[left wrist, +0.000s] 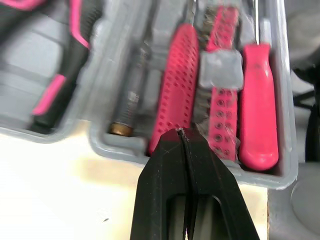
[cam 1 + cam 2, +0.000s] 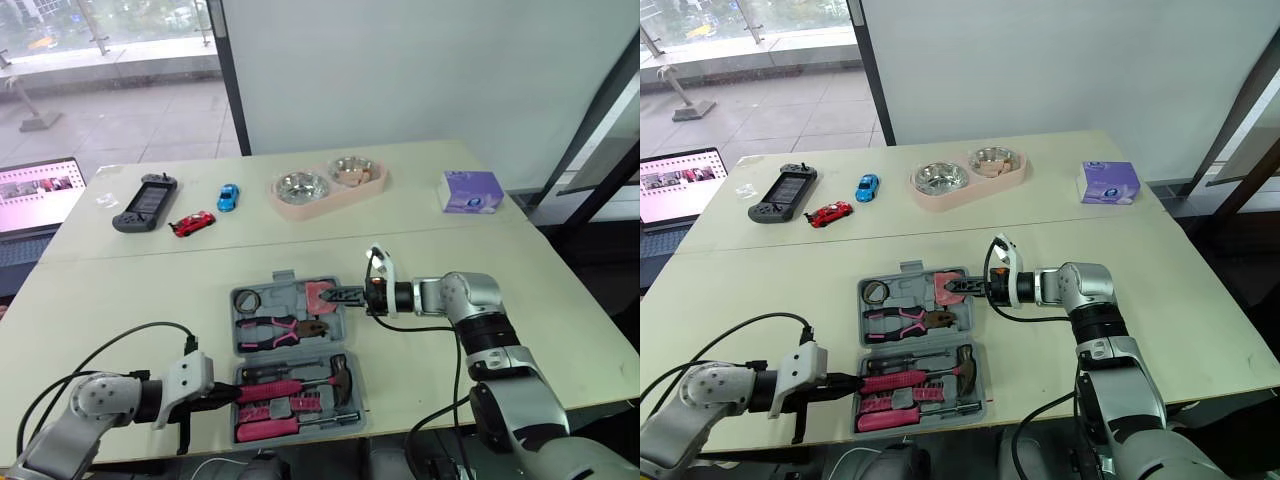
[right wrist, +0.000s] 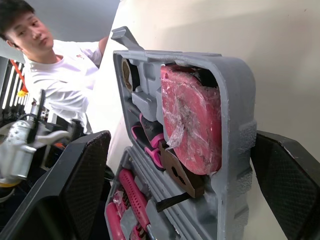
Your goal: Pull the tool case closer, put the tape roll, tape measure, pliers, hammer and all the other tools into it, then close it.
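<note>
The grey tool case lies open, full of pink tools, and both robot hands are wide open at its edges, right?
Not both: the left hand is shut, fingers pressed together, as the left wrist view shows. The right hand is wide open, and the tool case does lie open with pink tools.

Cream table [image 2: 560, 290] before a white wall [image 2: 420, 70], window [image 2: 110, 60] left.

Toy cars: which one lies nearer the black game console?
The red toy car, beside the game console; the blue toy car sits farther off, toward the pink bowl tray.
</note>
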